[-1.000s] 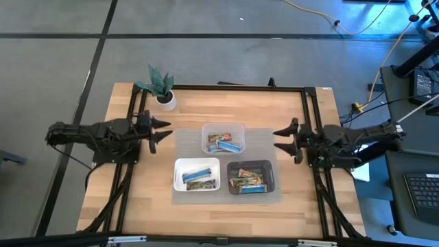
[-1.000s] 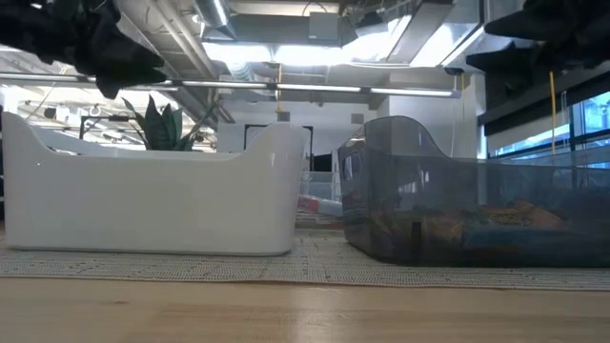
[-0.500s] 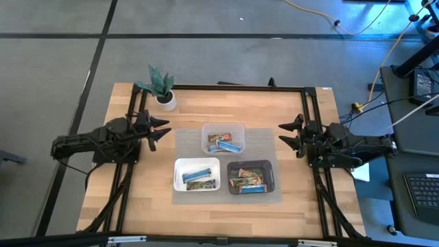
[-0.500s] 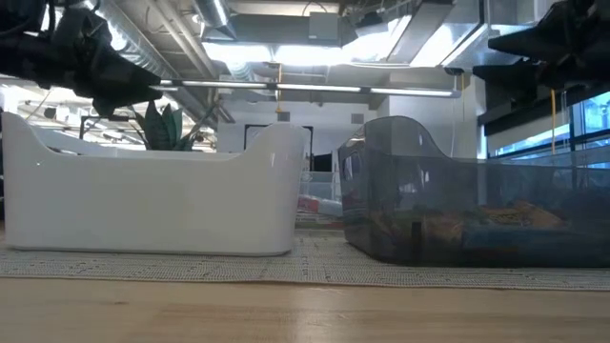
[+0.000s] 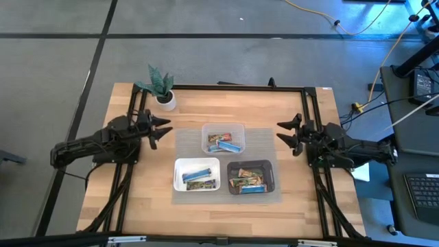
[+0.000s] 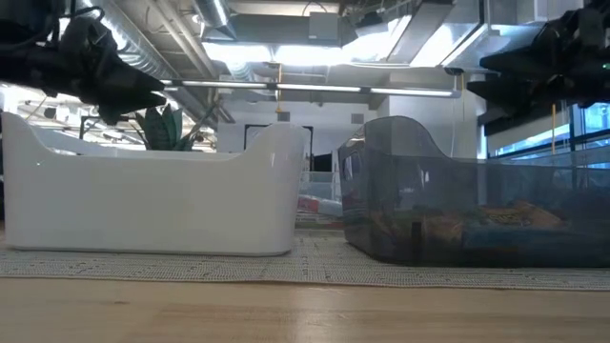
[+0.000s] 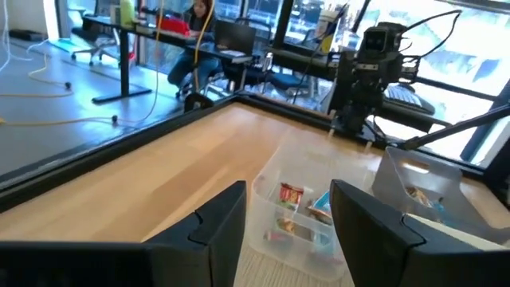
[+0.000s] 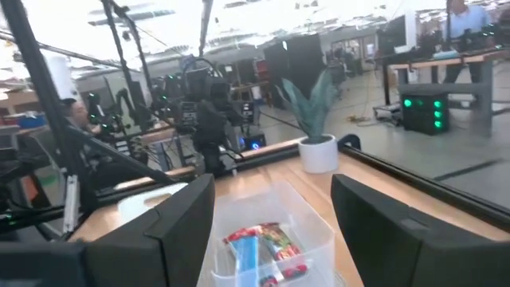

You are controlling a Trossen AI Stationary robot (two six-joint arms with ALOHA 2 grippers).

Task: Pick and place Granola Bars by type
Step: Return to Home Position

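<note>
Granola Bars lie in three trays on a grey mat. The clear tray (image 5: 223, 129) holds some bars (image 5: 225, 143). The white tray (image 5: 180, 175) holds a blue bar and a darker one (image 5: 199, 176). The black tray (image 5: 271, 177) holds more bars (image 5: 248, 182). My left gripper (image 5: 163, 129) hovers open at the mat's left, pointing level toward the clear tray (image 7: 299, 215). My right gripper (image 5: 282, 131) hovers open at the mat's right, also pointing at the clear tray (image 8: 263, 231). Neither gripper has anything between its fingers.
A small potted plant (image 5: 162, 90) stands at the far left corner. A black rail frame (image 5: 226, 87) runs around the wooden table top. In the low view the white tray (image 6: 152, 195) and the black tray (image 6: 457, 205) stand side by side.
Both grippers have sunk lower over the table and kept open. The left arm's rear has swung toward the near edge. The right gripper has shifted a little toward the far edge. The trays and bars have not moved.
</note>
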